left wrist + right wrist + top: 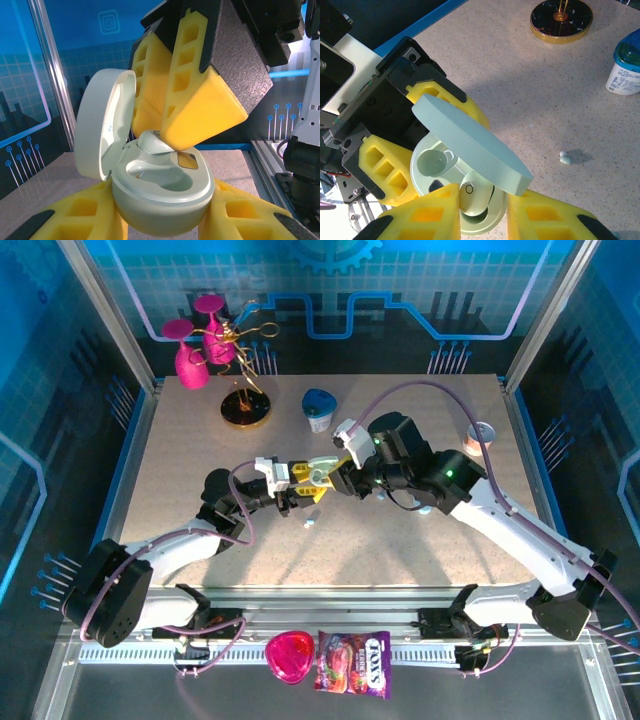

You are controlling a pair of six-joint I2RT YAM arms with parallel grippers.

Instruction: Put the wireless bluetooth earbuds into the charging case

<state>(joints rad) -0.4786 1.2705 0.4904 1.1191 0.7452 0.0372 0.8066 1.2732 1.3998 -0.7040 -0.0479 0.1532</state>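
The left gripper [162,220] is clamping its fingers hard against both sides of the charging case [165,197], gripping the lower body and holding it above the surface [170,460] near the middle of the work area. The lid [107,120] is standing open, swung back to the left as seen in the left wrist view. The right gripper [482,197] is meeting the case from the opposite side, its fingers reaching down into the open case with only a narrow gap between them. One earbud [469,192] is sitting between those fingertips, partly down in a well of the case; whether the fingers are actually pinching it cannot be told. A loose earbud [565,158] is lying on the surface, apart from the case, to its right in the right wrist view
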